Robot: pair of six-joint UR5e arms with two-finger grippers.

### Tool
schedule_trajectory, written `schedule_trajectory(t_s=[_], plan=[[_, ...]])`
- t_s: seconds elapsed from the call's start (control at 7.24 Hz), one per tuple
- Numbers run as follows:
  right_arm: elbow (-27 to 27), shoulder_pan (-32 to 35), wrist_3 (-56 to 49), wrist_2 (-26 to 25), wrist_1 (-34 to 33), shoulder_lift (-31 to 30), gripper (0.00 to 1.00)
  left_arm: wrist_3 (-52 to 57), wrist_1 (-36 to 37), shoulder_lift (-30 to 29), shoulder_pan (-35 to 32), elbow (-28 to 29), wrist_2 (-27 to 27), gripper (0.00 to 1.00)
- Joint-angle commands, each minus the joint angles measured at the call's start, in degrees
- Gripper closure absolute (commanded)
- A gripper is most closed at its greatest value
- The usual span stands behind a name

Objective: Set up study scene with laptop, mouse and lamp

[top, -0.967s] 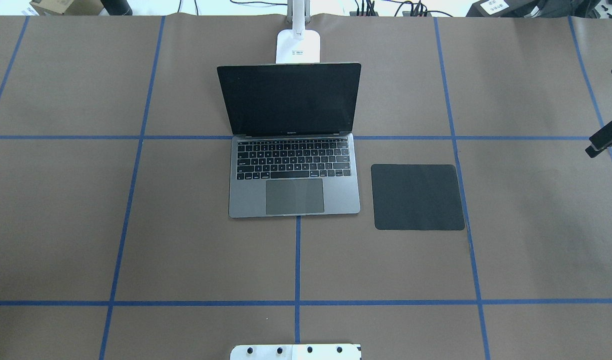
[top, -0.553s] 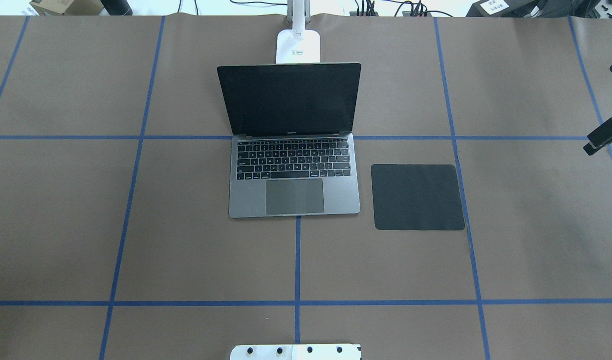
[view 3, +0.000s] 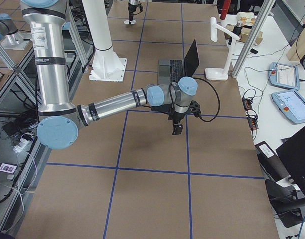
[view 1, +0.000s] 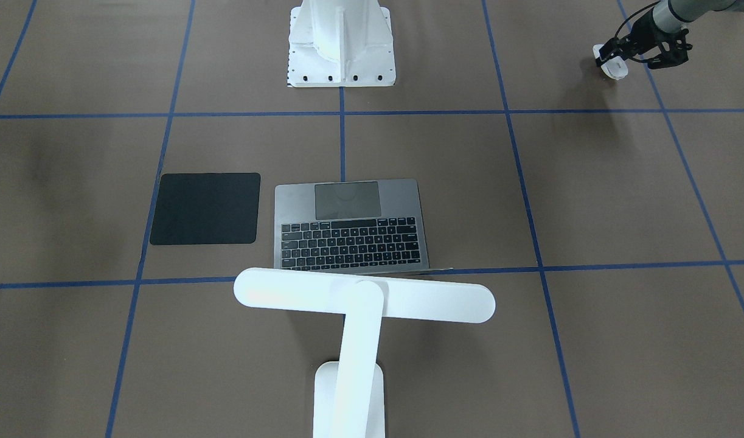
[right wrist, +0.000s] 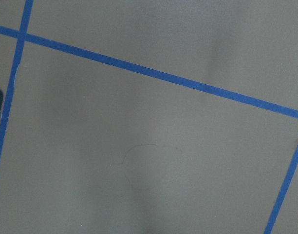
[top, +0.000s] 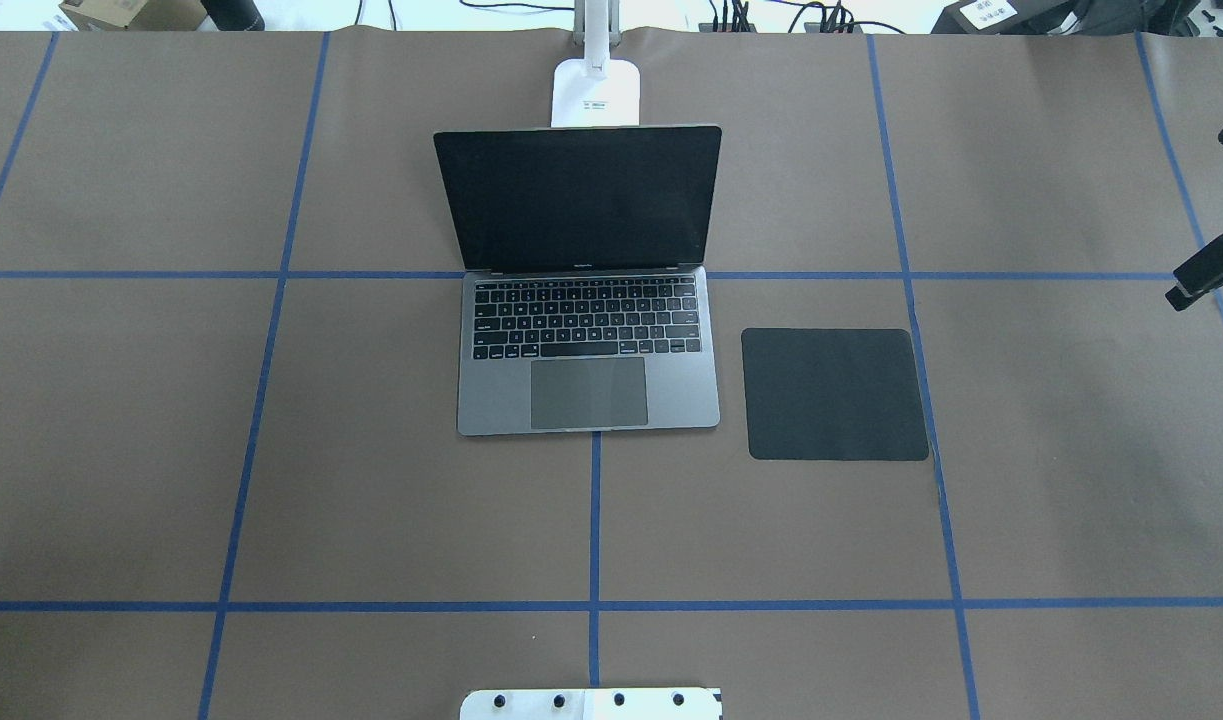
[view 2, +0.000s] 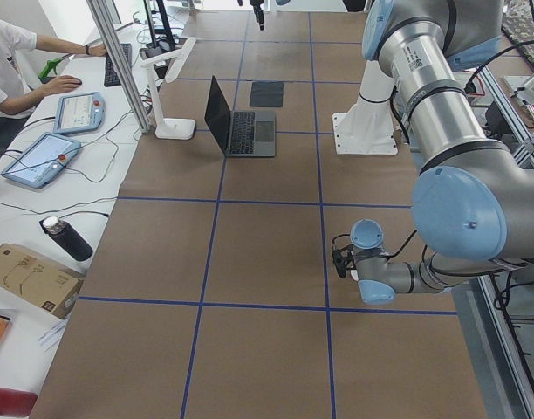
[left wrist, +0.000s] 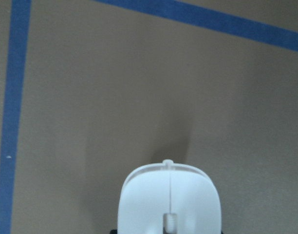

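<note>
Front view, left gripper [view 1: 612, 59]: clenched on the mouse [view 1: 616, 69], holding it over the table [view 1: 591, 201] near the corner where the robot's edge meets the left end.
Front view, laptop [view 1: 350, 226]: open at the table's middle, with its trackpad toward the white pedestal [view 1: 341, 55] bolted at the robot's edge.
Front view, lamp [view 1: 364, 296]: the bar head hangs across the laptop's hinge side, and the base stands toward the far edge.
Front view, black mat [view 1: 205, 208]: flat, just beside the laptop on the robot's right, not touching it.
Overhead, right gripper [top: 1203, 272]: only a dark tip shows at the table's right end. The frame cuts it off, so I cannot tell whether it is parted or closed.
Overhead, screen: dark and tilted back, covering part of the lamp's base.
Left side view: the near arm bends low by the robot's edge, well apart from the laptop. A person [view 2: 10, 61] sits beyond the far edge.
Right side view: the near arm reaches out, its claw pointing down over the brown paper.
Left wrist: the mouse sits bottom centre, with blue tape [left wrist: 197, 17] beyond.
Right wrist: paper and tape lines, with a dark sliver at the left edge that is probably the mat.
</note>
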Motion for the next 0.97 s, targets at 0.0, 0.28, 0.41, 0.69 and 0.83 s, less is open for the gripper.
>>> schedule_trajectory(t_s=[0.0,0.28,0.41,0.69,0.83], plan=[[-0.3,-0.1,0.0,0.2,-0.1,0.0,0.02,0.0,10.5,-3.5,-0.4,-8.1,-0.7,0.35],[-1.8,-0.1,0.0,0.2,0.0,0.2,0.02,0.0,23.2,-6.5,-1.7,-17.8,-1.9,0.35],[-1.9,-0.1,0.1,0.3,-0.1,0.4,0.02,0.0,25.4,-6.8,-2.0,-20.8,-1.9,0.35],[-3.2,-0.1,-0.1,1.9,0.0,0.6,0.02,0.7,36.9,-15.4,-3.3,-24.0,-1.9,0.35],[-3.7,-0.1,0.0,2.0,0.0,1.0,0.02,0.8,39.8,-18.0,-3.8,-24.4,-1.9,0.35]])
